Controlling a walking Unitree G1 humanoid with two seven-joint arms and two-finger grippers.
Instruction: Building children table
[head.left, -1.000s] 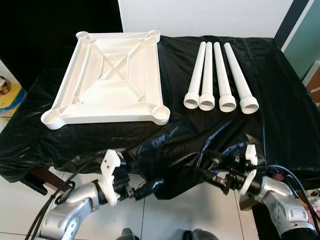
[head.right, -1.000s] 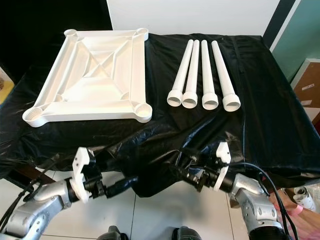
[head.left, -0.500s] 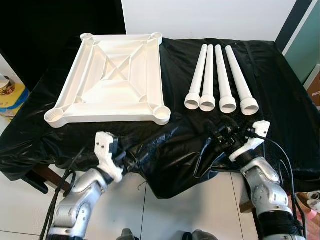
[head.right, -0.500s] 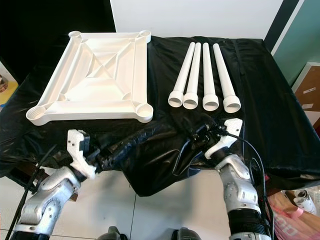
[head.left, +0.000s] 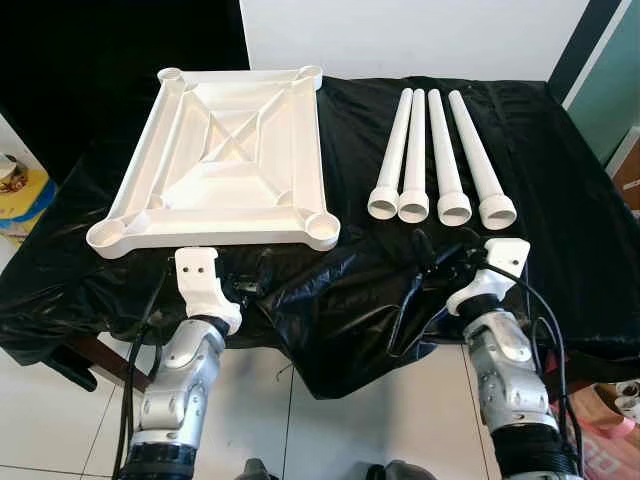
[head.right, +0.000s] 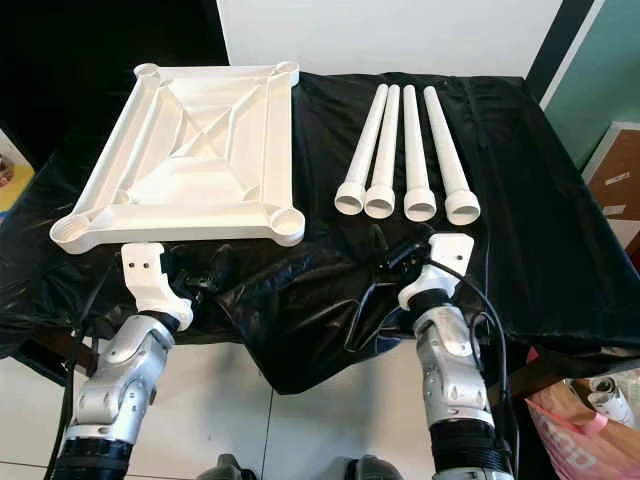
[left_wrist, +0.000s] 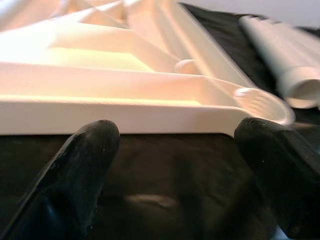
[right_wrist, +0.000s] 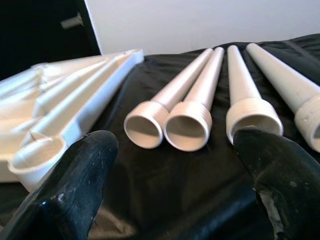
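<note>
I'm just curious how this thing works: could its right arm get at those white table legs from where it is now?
Probably yes. The right gripper sits at the table's near edge, jaws open and facing the four white table legs, whose threaded ends lie just beyond it. Only bare black cloth lies between.

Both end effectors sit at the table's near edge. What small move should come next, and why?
Probably the right end effector should reach forward to the nearest leg: it is open, aimed at the four legs, and holds nothing. The tabletop lies upside down, sockets exposed.
</note>
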